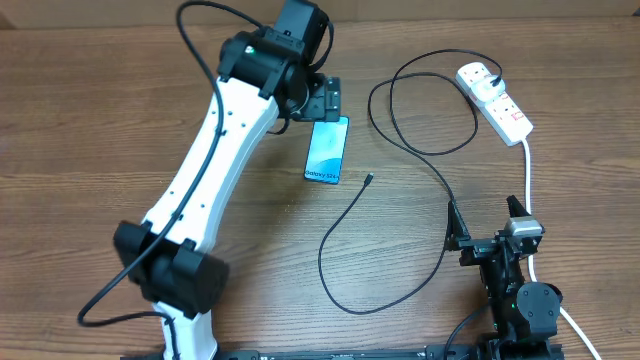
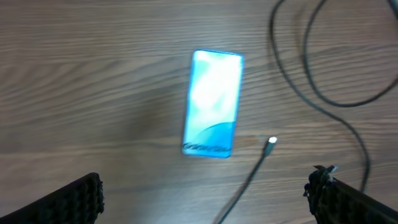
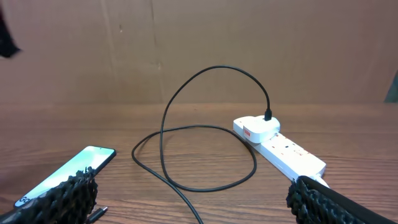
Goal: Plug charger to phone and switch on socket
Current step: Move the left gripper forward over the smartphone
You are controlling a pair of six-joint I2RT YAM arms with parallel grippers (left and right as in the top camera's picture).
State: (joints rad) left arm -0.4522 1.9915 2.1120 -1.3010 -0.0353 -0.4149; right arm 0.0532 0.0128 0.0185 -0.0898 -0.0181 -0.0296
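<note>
We see a wooden table [image 1: 90, 120] with brown grain running across it, and it fills the whole view from above. Its surface carries a soft sheen, brightest in the view from the left wrist, where the wood beyond the fingers looks pale and washed by light from above. From the right wrist, ahead of the fingers, the table runs back to a plain brown wall [image 3: 186, 43] that looks like cardboard or board, with a faint upright seam [image 3: 154, 37] in it and a few small marks. The light is even and throws only weak shadows on the wood. At the far right edge of that view a dark strip [image 3: 392, 87] stands against the wall; we cannot tell what it is.
</note>
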